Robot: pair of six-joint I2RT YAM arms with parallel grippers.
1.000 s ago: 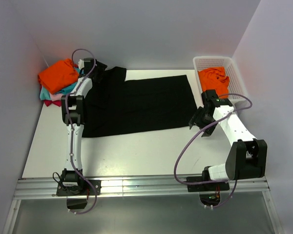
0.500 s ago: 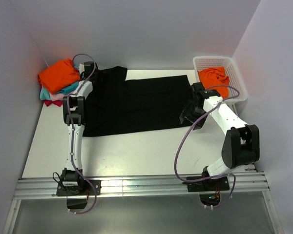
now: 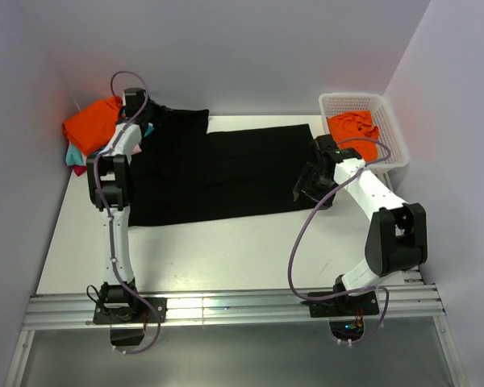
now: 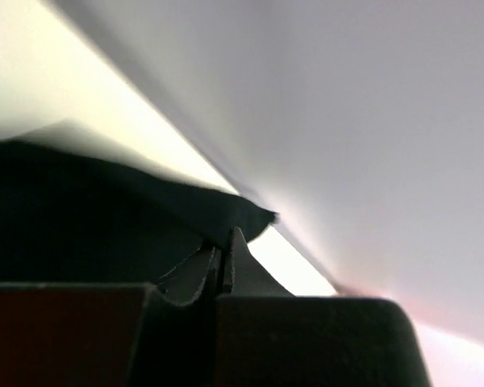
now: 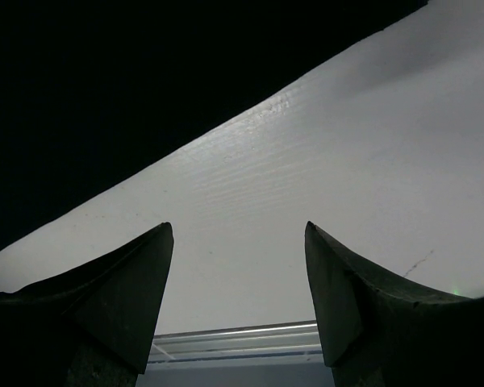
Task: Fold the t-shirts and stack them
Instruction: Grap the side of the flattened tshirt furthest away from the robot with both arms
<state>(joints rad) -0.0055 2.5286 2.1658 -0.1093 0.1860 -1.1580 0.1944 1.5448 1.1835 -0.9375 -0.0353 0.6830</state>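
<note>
A large black t-shirt [image 3: 226,169] lies spread flat across the table. My left gripper [image 3: 149,117] is at its far left corner, shut on the black cloth. In the left wrist view the jaws [image 4: 226,242] are pressed together on the shirt's edge [image 4: 105,218]. My right gripper [image 3: 301,192] hangs open over the shirt's near right edge. The right wrist view shows its fingers [image 5: 238,230] apart over bare table, with the black cloth [image 5: 145,81] just beyond the tips. Folded orange [image 3: 93,125], teal [image 3: 71,151] and pink [image 3: 79,169] t-shirts are stacked at the back left.
A white lattice basket [image 3: 387,121] stands at the back right with a crumpled orange shirt [image 3: 353,129] in it. Walls close in the back and both sides. White table [image 3: 226,250] shows in front of the black shirt.
My left gripper has shut on the black shirt's far left corner and risen slightly. My right arm swung left from beside the basket to the shirt's right edge.
</note>
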